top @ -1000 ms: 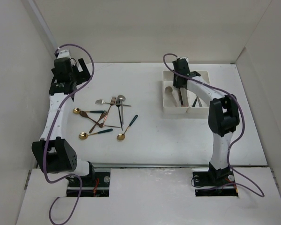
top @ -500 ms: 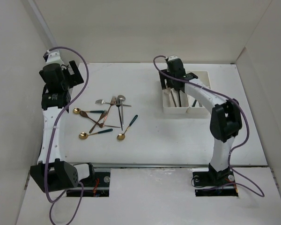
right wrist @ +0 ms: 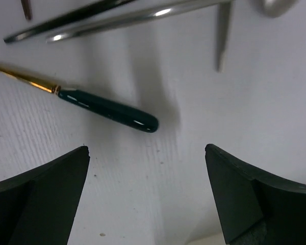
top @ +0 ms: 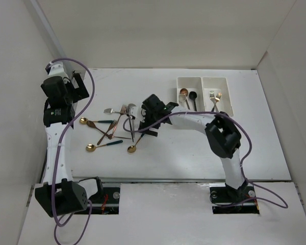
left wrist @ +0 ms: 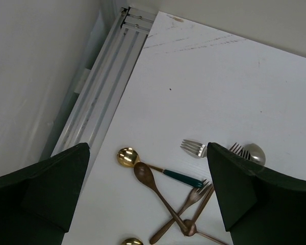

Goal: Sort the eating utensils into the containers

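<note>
1. The right gripper [right wrist: 147,153] has left the containers [top: 202,89] at the far right, where it hung a second ago pinched on a utensil; it has swung left across the table [top: 183,148] to the right edge of the pile [top: 115,125]; its fingers now stand wide apart and hold nothing.
2. That utensil looks delivered; the left compartment [top: 177,97] shows spoons [top: 184,93] and the right compartment [top: 229,99] shows forks [top: 214,95], so the rule seems to be spoons left, forks right.
3. Below the parted fingers lies a green-handled spoon [right wrist: 109,109], flat on the table, its handle end roughly centred on the gap; it is probably the next pick, bound for the left compartment.
4. The left gripper [left wrist: 147,168] has drawn back toward the far left; its fingers are apart and empty, above the pile's left end.
5. Most utensils still lie loose in the pile, several crossing one another; by this count the sorting looks under halfway.
</note>
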Robot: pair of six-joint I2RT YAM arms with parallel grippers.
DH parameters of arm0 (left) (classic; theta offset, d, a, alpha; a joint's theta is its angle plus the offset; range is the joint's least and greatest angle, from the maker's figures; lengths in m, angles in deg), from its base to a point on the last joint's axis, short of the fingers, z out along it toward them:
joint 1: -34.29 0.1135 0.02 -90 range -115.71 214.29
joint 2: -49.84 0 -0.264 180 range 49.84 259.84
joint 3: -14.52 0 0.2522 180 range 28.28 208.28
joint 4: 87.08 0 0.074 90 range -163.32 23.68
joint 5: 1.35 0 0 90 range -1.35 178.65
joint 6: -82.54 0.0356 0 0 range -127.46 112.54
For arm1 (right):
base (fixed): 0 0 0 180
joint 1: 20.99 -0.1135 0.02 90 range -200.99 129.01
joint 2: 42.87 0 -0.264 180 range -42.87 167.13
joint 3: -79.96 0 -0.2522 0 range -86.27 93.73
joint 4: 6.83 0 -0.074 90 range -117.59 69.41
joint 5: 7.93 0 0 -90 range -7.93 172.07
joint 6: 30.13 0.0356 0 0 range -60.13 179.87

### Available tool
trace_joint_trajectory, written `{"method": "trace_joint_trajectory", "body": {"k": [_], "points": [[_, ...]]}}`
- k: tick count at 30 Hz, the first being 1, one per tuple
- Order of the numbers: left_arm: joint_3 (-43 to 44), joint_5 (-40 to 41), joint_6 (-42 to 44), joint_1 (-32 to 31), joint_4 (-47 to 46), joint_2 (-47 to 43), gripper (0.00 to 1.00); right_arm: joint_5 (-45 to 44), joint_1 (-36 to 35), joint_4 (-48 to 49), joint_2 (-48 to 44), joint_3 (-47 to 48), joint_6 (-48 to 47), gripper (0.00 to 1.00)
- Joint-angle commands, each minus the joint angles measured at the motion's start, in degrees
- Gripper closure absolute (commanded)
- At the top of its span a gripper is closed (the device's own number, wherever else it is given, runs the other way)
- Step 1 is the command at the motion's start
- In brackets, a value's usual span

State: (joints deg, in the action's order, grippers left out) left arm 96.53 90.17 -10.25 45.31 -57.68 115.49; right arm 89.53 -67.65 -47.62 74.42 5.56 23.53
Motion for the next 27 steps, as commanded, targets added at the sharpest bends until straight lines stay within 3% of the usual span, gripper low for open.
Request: {"method": "trace_joint_trajectory", "body": {"k": [1, 11, 17, 19, 20, 23, 24, 25, 27], "points": [[0.31, -1.08, 0.41, 0.66, -1.49, -2.28, 0.0, 0.27, -1.5, -2.68, 1.26, 3.44, -9.18, 0.0], [-0.22, -0.55, -0.2, 3.21, -1.49, -0.17, 0.0, 3.43, -3.97, -2.68, 9.35, 9.14, -9.72, 0.01], [0.83, -0.03, -0.2, 3.73, -1.49, 1.06, 0.0, 5.98, -3.97, -7.51, 10.67, 10.03, -9.72, 0.08], [0.83, -0.02, -0.2, 3.74, -1.49, 1.06, 0.0, 7.91, -3.97, -8.21, 9.97, 8.55, -9.72, 0.2], [1.36, 0.58, -0.2, 3.74, -1.49, 1.06, 0.0, 7.92, -3.97, -8.91, 9.97, 8.54, -9.72, 0.39], [1.36, 1.11, -0.2, 3.74, -1.49, 1.06, 0.0, 5.55, -5.28, -8.92, 9.97, 6.88, -8.06, 0.47], [1.36, 1.12, -0.2, 3.74, -1.49, 1.06, 0.0, 5.54, -5.29, -8.4, 9.45, 5.91, -8.05, 0.58], [1.36, 1.12, -0.2, 3.74, -1.49, 1.06, 0.0, 5.54, -5.99, -8.39, 9.44, 4.25, -7.53, 0.62], [1.36, 1.12, -0.2, 3.74, -1.49, 1.06, 0.0, 5.02, -6.51, -7.78, 8.39, 2.57, -6.04, 0.64]]}}
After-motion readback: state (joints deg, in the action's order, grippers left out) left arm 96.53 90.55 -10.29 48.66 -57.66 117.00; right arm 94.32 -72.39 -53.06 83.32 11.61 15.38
